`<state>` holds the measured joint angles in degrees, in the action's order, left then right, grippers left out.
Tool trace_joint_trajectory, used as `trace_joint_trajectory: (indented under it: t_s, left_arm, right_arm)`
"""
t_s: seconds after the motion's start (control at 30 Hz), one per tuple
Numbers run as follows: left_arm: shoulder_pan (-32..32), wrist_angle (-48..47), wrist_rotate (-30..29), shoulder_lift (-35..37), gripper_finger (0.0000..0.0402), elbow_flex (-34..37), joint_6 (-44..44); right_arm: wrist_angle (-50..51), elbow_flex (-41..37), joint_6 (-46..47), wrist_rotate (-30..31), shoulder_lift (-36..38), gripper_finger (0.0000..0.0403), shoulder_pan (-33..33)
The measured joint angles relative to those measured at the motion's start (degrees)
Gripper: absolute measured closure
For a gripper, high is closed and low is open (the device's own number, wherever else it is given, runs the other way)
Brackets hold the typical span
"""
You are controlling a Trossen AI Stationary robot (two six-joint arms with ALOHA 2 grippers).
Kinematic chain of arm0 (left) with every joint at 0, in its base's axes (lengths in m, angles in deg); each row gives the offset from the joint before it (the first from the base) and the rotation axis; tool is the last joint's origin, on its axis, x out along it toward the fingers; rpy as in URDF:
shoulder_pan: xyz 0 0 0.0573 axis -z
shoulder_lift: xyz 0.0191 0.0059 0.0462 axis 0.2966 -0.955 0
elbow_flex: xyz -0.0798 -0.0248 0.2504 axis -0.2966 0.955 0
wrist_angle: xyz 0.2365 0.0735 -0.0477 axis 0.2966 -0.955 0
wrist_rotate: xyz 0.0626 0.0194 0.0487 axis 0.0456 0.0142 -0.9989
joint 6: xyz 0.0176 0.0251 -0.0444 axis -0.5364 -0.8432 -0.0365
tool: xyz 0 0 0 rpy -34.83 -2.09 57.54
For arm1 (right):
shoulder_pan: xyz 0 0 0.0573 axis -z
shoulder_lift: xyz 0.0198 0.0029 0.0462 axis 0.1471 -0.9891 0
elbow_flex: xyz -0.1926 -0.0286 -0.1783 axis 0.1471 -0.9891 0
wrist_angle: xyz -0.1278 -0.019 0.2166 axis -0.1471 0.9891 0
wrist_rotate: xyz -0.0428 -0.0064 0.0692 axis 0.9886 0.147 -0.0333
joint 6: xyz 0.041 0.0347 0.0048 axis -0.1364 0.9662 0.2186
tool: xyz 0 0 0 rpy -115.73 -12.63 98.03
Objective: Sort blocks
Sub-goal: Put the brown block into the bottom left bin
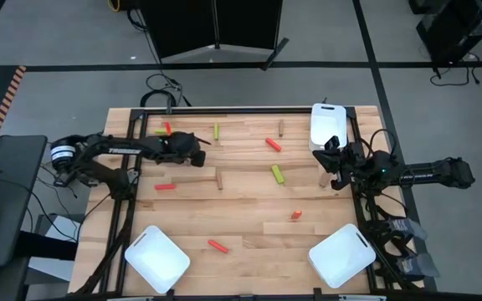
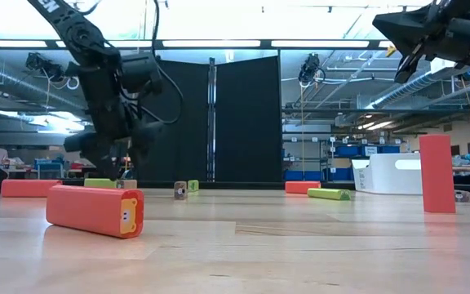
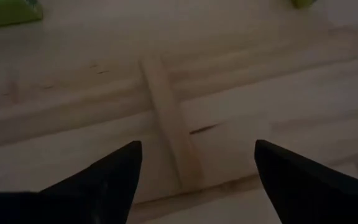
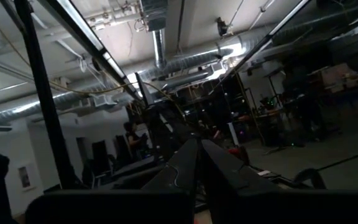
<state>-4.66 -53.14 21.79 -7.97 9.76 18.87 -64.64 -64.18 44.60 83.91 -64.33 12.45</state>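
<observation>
From where I stand, the left tool [image 3: 194, 177] is in the middle of a pickup: it hangs low over the table [image 1: 249, 230] with its two fingers spread wide and nothing between them, straddling a plain wooden block [image 3: 173, 134] that lies flat on the boards directly beneath. I'd say the next move is to drop the last bit, keep that block centred between the fingers, and close across its narrow width; the wood-on-wood colouring makes it easy to miss.

Just beyond that wooden block lie two yellow-green blocks [image 3: 8, 12], and the other blocks, red, green and brown, are scattered loose over the table, none yet in a tray as far as I can see. One red block [image 2: 436, 173] stands on end.

Across the table from the wooden block, the right tool [image 4: 199, 163] is raised in the air beside the white tray [image 1: 328, 125], pinched closed and apparently holding nothing.
</observation>
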Motion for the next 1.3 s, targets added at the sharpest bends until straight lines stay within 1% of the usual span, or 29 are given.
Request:
trace_joint_trajectory:
  t_s: [0.17, 0.27, 0.33, 0.4, 0.47, 0.53, 0.77, 0.9, 1.0, 1.03, 1.1, 1.2, 1.3]
  left_arm:
    - [-2.2, 2.0, -0.2, -3.7, 0.0083, 0.0, -0.2]
    - [-3.7, 4.9, -0.4, -5.7, 0.0086, 0.0, -0.7]
    - [-4.3, 6.0, -0.4, -6.9, 0.0096, 0.0, -0.8]
    - [-4.7, 6.3, -0.4, -7.7, 0.0114, -0.1, -0.8]
    - [-4.9, 6.2, -0.8, -8.3, 0.0142, -0.1, -0.8]
    - [-5.0, 6.1, -1.2, -8.4, 0.0178, -0.1, -0.7]
    - [-5.0, 7.0, -0.4, -8.5, 0.0339, -0.1, -0.7]
    - [-5.1, 6.9, 0.8, -8.4, 0.0336, -0.3, -1.0]
    - [-4.7, 6.2, 1.8, -8.2, 0.0336, -1.5, -2.7]
    - [-4.3, 6.0, 3.0, -8.0, 0.0336, -2.2, -3.5]
    - [-2.9, 7.0, 4.8, -7.4, 0.0336, -4.5, -4.9]
    - [-1.0, 10.8, 4.9, -6.7, 0.0336, -9.4, -6.8]
    - [1.7, 13.0, 5.2, -8.7, 0.0336, -16.2, -9.6]
  right_arm:
    - [0.0, 0.0, 1.3, -0.3, 0.0, 0.037, 0.0]
    - [0.0, 0.0, 1.4, -0.3, 0.0, 0.037, 0.0]
    - [-0.1, 0.0, 1.4, -0.3, 0.0, 0.037, 0.0]
    - [-0.1, 0.0, 1.4, -0.3, 0.0, 0.037, 0.0]
    - [-0.1, 0.0, 1.4, -0.3, 0.0, 0.037, 0.0]
    - [-0.1, 0.0, 1.4, -0.3, 0.0, 0.037, 0.0]
    - [-0.1, 0.0, 1.1, -0.3, 0.0, 0.037, 0.0]
    - [-0.1, 0.0, 1.1, -0.3, 0.0, 0.037, 0.0]
    - [-0.1, 0.0, 1.0, -0.3, 0.0, 0.037, 0.0]
    - [-0.1, 0.0, 1.0, -0.3, 0.0, 0.037, 0.0]
    - [-0.1, 0.0, 1.0, -0.3, 0.0, 0.037, 0.0]
    - [-0.1, 0.0, 1.2, -0.3, 0.0, 0.037, 0.0]
    - [-0.2, 0.0, 0.6, -0.6, 0.0, 0.037, 0.0]
